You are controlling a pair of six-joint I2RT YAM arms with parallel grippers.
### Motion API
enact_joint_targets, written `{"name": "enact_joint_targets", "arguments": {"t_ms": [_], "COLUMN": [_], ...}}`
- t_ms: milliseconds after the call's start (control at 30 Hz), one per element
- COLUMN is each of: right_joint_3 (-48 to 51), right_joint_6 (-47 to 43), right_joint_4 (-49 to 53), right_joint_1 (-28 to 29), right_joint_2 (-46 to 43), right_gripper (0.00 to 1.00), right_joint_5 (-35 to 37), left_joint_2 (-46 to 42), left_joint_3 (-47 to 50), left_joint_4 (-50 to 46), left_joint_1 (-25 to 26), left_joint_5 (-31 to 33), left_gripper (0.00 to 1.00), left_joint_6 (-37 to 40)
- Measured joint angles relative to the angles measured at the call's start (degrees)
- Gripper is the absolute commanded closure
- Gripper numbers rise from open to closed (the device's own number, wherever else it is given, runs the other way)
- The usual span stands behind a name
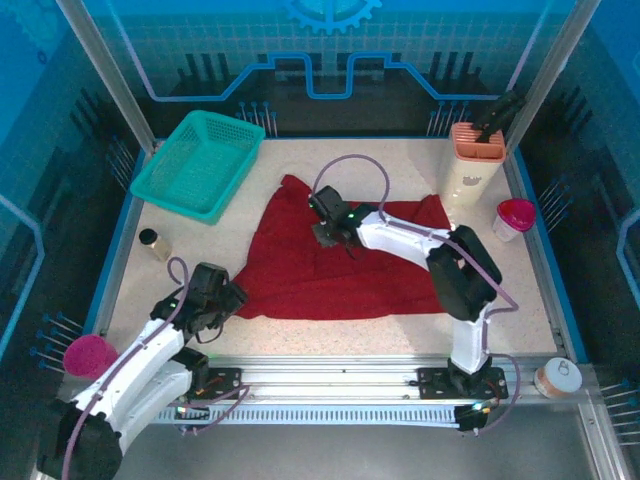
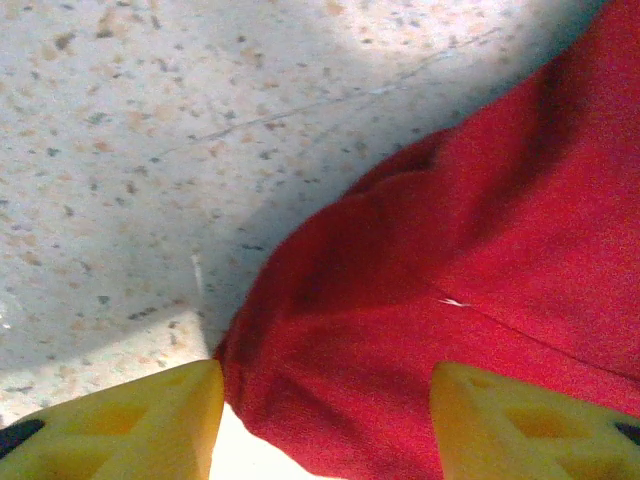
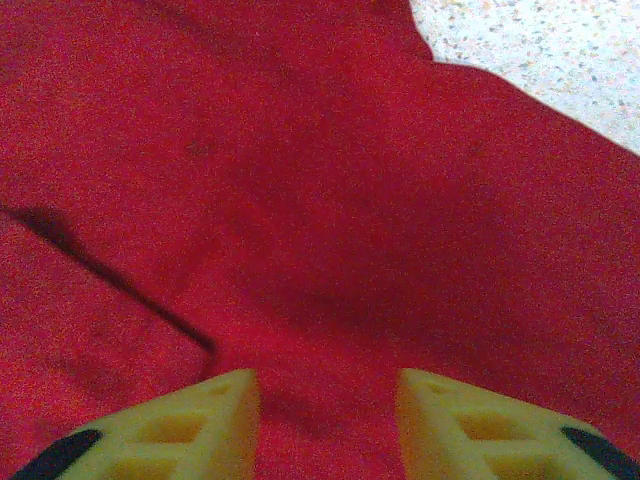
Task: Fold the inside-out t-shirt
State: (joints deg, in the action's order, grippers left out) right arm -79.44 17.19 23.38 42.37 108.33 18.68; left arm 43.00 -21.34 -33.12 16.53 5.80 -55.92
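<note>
The inside-out t-shirt (image 1: 340,265) lies spread over the middle of the speckled table (image 1: 300,165), dark red, with a peak toward the back left. My left gripper (image 1: 228,300) sits at the shirt's near left corner. In the left wrist view its yellow fingers (image 2: 150,425) stand apart around the rounded cloth edge (image 2: 420,300), so the left gripper (image 2: 325,425) is open. My right gripper (image 1: 328,235) hovers over the shirt's upper middle. Seen from the right wrist, the right gripper (image 3: 328,420) is open just above flat red cloth (image 3: 330,200), and a fold line runs at the left.
A teal basket (image 1: 198,163) stands at the back left. A cream and orange holder (image 1: 474,160) and a pink cup (image 1: 514,218) stand at the back right. A small dark jar (image 1: 150,241) is at the left edge. A magenta cup (image 1: 88,355) and a white tub (image 1: 557,377) lie near the front corners.
</note>
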Motion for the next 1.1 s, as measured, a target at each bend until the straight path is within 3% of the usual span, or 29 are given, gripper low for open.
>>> {"name": "enact_joint_targets", "arguments": {"t_ms": [67, 200, 467, 533, 733, 867, 967, 1100], "right_joint_3": [2.8, 11.1, 33.1, 37.1, 41.1, 41.5, 42.2, 42.1], "right_joint_6": [0.0, 2.9, 16.9, 19.1, 25.8, 28.2, 28.5, 27.3], "right_joint_4": [0.2, 1.0, 1.6, 1.7, 3.1, 4.4, 8.4, 14.9], "right_joint_1": [-0.2, -1.1, -4.3, -4.2, -4.3, -4.2, -4.1, -3.7], "right_joint_2": [-4.1, -12.9, -25.4, -26.4, -26.6, -27.4, -29.8, -32.8], "right_gripper": [0.46, 0.42, 0.49, 0.49, 0.51, 0.53, 0.54, 0.49], "right_joint_5": [-1.6, -4.4, -6.3, -6.3, -5.2, -5.6, -7.3, -10.3], "left_joint_2": [0.1, 3.8, 18.4, 20.7, 26.0, 28.9, 25.9, 16.5], "left_joint_3": [-1.0, -4.2, -10.5, -12.7, -12.6, -5.6, -3.1, -0.2], "left_joint_4": [0.0, 0.4, 6.6, 6.5, 15.7, 21.3, 22.3, 13.5], "left_joint_1": [0.0, 0.0, 0.2, 0.9, 9.7, 9.1, 9.7, 10.6], "left_joint_5": [-0.9, -3.4, -12.4, -13.2, -12.6, -9.9, -9.6, -9.0], "left_gripper": [0.44, 0.65, 0.67, 0.75, 0.77, 0.75, 0.72, 0.67], "left_joint_6": [1.1, 4.5, 8.8, 9.6, 9.4, 5.6, 3.7, 2.7]}}
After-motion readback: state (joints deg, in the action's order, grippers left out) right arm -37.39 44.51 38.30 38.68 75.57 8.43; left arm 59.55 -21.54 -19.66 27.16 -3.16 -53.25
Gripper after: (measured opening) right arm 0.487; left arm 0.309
